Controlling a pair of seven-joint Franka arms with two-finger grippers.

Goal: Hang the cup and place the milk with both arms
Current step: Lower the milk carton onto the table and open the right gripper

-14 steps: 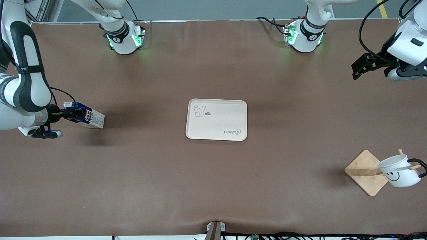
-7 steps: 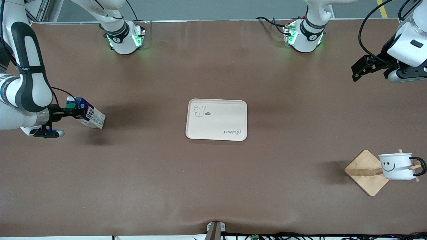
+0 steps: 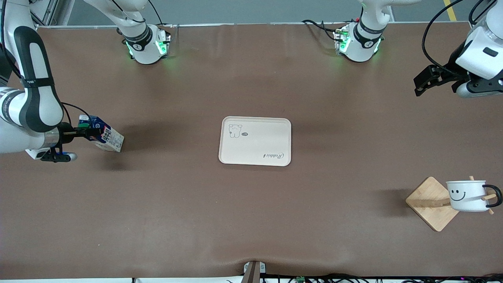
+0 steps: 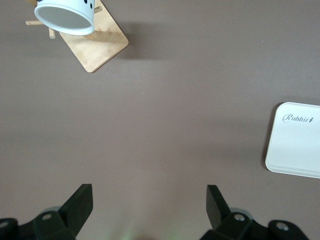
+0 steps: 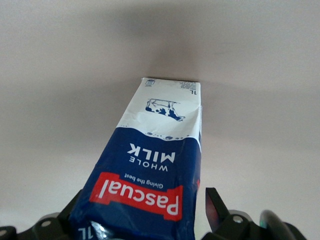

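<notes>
My right gripper point(image 3: 88, 133) is open around the standing milk point(image 3: 103, 135) at the right arm's end of the table; bare table point(image 3: 177, 188) is separating it from the tray point(image 3: 255, 140). My left gripper point(image 3: 426, 81) is hovering, fingers spread and empty, while the cup point(image 3: 466, 195) is hanging on the wooden rack point(image 3: 430, 202).

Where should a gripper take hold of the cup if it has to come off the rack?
Grip the cup across its rim and wall, coming from the rack's base side. It hangs tipped on its side by the black handle on a peg, mouth open toward that side in the left wrist view. The handle is peg-blocked. The left gripper is open over bare table; the right gripper is open around the milk.
</notes>
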